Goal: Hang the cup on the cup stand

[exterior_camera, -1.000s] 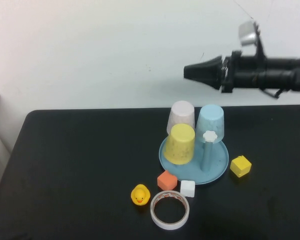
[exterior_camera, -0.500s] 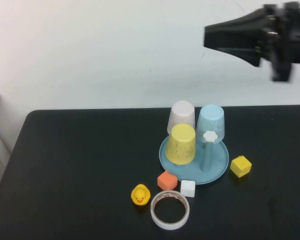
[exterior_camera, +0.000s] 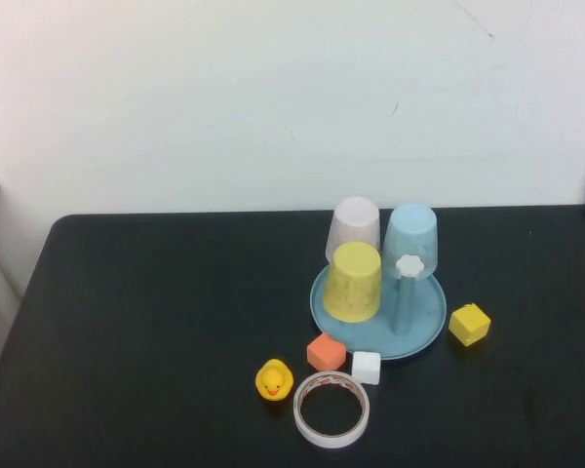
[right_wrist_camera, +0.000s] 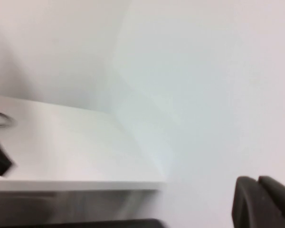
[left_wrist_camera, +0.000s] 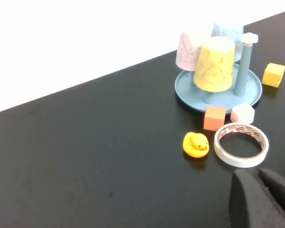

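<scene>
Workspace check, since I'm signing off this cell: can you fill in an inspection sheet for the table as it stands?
Surface: black table, nothing spilled.
Job's things: yellow cup upside down on the cup stand, beside a pink cup and a blue cup; one white-capped post free.
Clutter: rubber duck, tape ring, orange block, white block, yellow block.
Grippers: left gripper shut, empty, above the table's near side; right gripper shut, empty, facing a white wall.
Cables: nothing seen.
Surroundings: white wall.

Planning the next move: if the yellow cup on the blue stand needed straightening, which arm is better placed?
Probably left. The left gripper, shut, faces the yellow plastic cup on the blue post stand; the right gripper, shut, faces the wall.
</scene>
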Controlling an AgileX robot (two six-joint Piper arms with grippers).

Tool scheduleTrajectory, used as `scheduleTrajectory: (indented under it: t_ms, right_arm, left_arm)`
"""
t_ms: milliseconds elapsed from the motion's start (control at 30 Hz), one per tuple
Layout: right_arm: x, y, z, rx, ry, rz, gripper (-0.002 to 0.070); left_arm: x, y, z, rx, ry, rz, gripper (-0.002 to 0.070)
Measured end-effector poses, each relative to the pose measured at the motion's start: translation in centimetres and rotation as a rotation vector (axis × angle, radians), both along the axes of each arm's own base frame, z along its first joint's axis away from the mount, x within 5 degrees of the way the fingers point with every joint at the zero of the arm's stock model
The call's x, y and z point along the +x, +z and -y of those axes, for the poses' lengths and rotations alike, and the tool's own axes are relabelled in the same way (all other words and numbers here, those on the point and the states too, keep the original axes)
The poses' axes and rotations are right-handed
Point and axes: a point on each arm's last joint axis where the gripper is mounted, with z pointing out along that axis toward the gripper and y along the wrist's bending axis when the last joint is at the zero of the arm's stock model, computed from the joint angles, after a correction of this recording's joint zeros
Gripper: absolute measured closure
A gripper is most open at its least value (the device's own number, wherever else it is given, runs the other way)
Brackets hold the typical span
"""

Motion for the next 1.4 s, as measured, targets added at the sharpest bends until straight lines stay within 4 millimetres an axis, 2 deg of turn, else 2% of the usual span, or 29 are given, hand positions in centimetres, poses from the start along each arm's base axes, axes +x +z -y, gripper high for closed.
scheduleTrajectory:
  t_ms: [200,433,567,800,933,1133,1400]
  right_arm:
    - [-5.3,-1.2,1.9,0.051,-0.196,0.081,0.0676]
    - [-8.8,-3.3,2.7,0.094,-0.228,0.130,0.0676]
    - [-8.3,-5.0,2.9,0.097,-0.272,0.085,0.0676]
    - [-6.2,-6.5,4.9,0.028,-0.572,0.142,0.0676]
    - [-5.7,-7.2,5.7,-0.006,-0.677,0.150,0.0676]
    - [-4.8,-12.2,7.2,-0.089,-0.850,-0.012,0.0676]
    - [-6.3,-19.1,8.9,-0.095,-1.054,-0.301,0.0676]
  left_arm:
    - [0.0,0.0,0.0,0.002,-0.001,0.001,0.0675]
    - [0.0,0.0,0.0,0.002,-0.001,0.001,0.0675]
    - [0.0,0.0,0.0,0.002,-0.001,0.001,0.0675]
    - [0.0,0.0,0.0,0.002,-0.001,0.001,0.0675]
    - [0.0,0.0,0.0,0.002,-0.001,0.001,0.0676]
    - [0.0,0.0,0.0,0.000,0.000,0.000,0.0676]
    - [0.0,0.0,0.0,0.000,0.000,0.000,0.0676]
